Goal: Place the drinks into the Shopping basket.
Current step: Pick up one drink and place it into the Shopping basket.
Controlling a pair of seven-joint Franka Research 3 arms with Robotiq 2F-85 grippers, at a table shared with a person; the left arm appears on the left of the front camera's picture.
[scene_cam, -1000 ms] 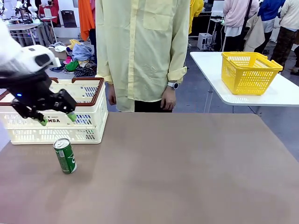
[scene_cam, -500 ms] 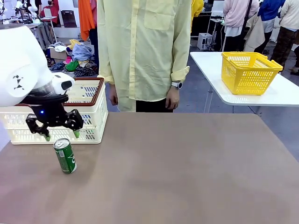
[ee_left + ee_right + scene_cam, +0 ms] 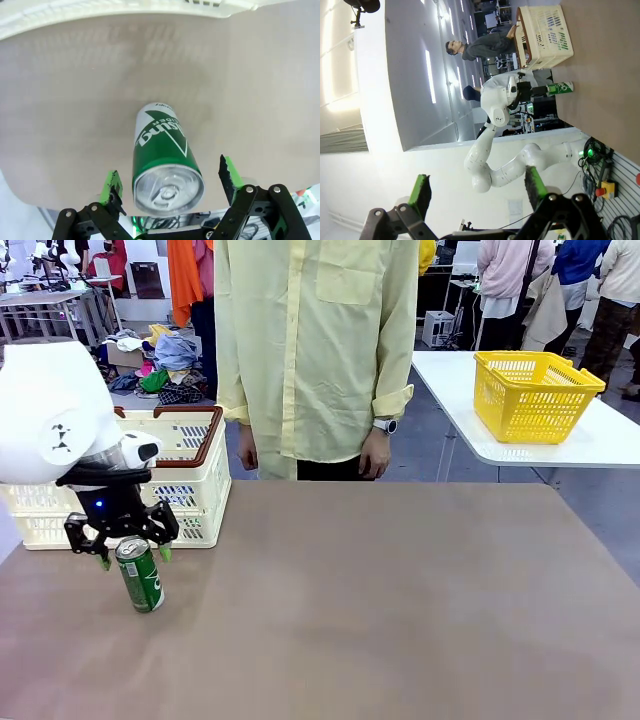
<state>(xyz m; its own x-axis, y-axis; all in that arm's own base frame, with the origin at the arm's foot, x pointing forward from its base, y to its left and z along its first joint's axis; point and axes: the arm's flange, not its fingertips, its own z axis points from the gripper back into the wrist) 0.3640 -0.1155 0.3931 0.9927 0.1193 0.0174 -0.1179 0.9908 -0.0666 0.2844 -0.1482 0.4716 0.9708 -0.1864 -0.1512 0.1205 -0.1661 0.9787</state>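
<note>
Brown tabletop (image 3: 400, 600) at lower left carries 1 green can (image 3: 139, 574); left gripper (image 3: 133, 558) straddles its top, jaws wide, not gripping. Right gripper (image 3: 477, 192) gapes empty. Cream basket (image 3: 190, 495) stands just behind.

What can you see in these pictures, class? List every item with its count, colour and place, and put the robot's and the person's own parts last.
Green drink can: one, green with a silver top, upright on the table's left part, in front of the basket.
Shopping basket: one, cream-white with red-brown handles, far left of the table.
Table: one, brown, shared by robot and person.
Yellow basket: one, bright yellow mesh, on the white side table at the far right.
Person: one, pale yellow shirt, wristwatch, standing at the far side.
Left gripper: one, black with green pads, open, fingers on either side of the can's top.
Right gripper: one, black with green pads, open, away from the table, holding nothing.
</note>
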